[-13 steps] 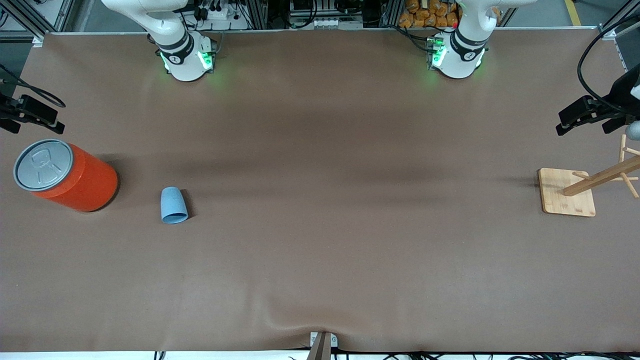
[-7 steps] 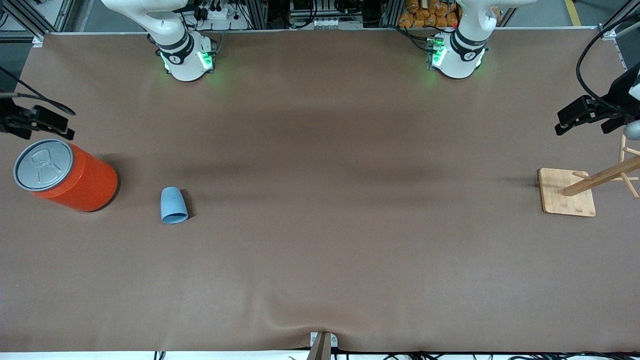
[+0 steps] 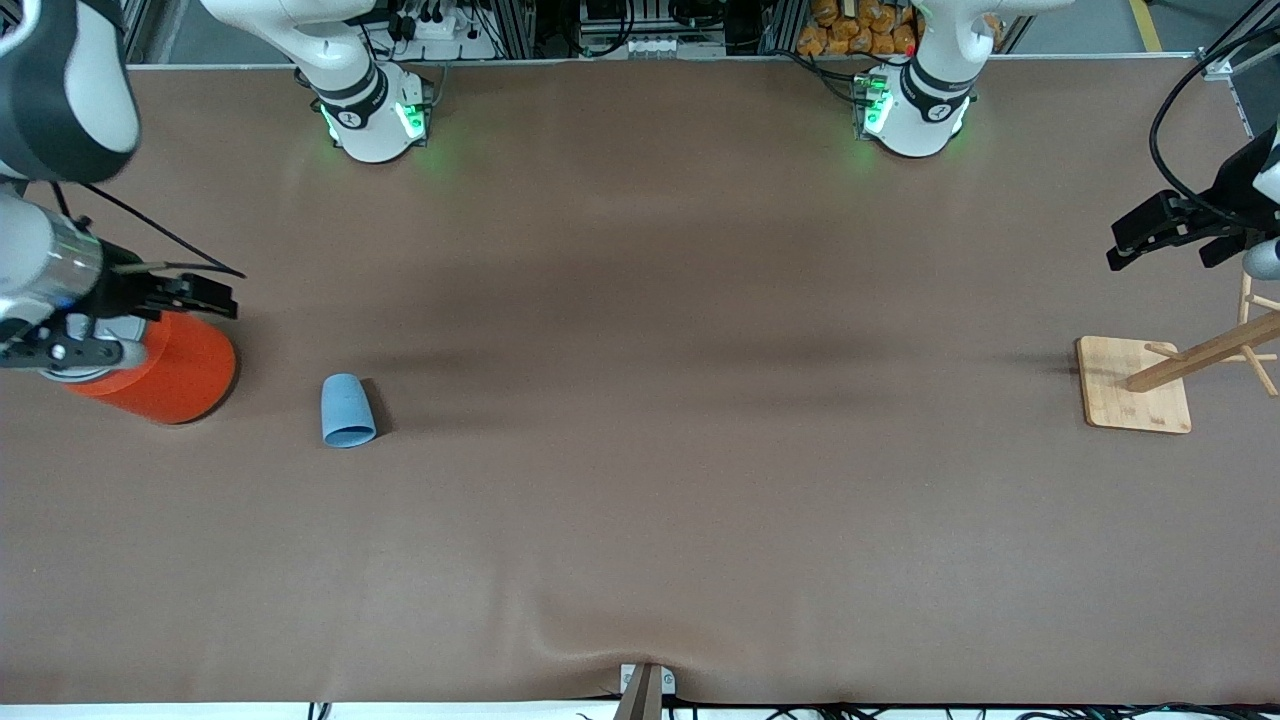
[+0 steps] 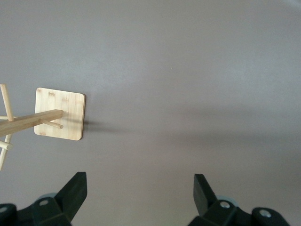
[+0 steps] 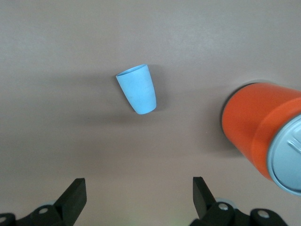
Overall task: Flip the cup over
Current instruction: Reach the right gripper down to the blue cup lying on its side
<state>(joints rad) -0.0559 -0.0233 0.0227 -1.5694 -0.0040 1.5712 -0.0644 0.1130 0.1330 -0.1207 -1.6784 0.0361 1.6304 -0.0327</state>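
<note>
The blue cup [image 3: 347, 410] lies on its side on the brown table [image 3: 640, 500], beside the orange can [image 3: 170, 370] at the right arm's end. The right gripper [image 3: 215, 297] hangs above the can, fingers wide and empty, apparently on approach. The next move calls for centring over the cup. The left gripper [image 3: 1135, 240] waits, fingers wide, over the wooden rack [image 3: 1135, 385].
</note>
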